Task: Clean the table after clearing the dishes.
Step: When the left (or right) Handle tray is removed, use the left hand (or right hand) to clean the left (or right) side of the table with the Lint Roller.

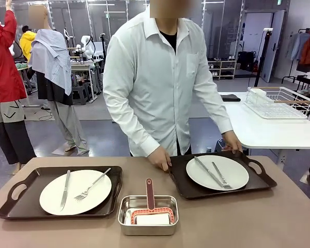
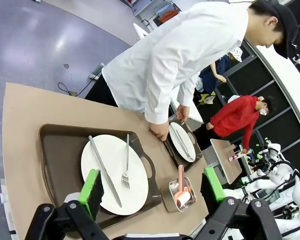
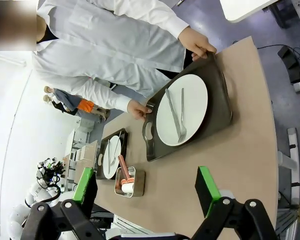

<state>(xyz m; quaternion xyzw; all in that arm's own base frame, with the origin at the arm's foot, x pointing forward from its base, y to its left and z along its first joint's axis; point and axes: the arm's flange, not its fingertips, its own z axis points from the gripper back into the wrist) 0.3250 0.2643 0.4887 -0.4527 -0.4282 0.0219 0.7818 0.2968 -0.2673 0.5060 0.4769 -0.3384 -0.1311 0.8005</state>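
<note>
While the person (image 1: 160, 77) grips the right tray (image 1: 183, 176), left gripper (image 2: 152, 185) and right gripper (image 3: 145, 184), both spread empty, should hover clear

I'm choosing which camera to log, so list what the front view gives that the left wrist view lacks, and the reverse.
Front view adds: a white wire rack on a white side table.
Left wrist view adds: the left gripper, open, its green pads framing the left tray.
Both share: the left tray and the right tray, each holding a plate; the steel pan between them; and the person's hands gripping the right tray.
</note>
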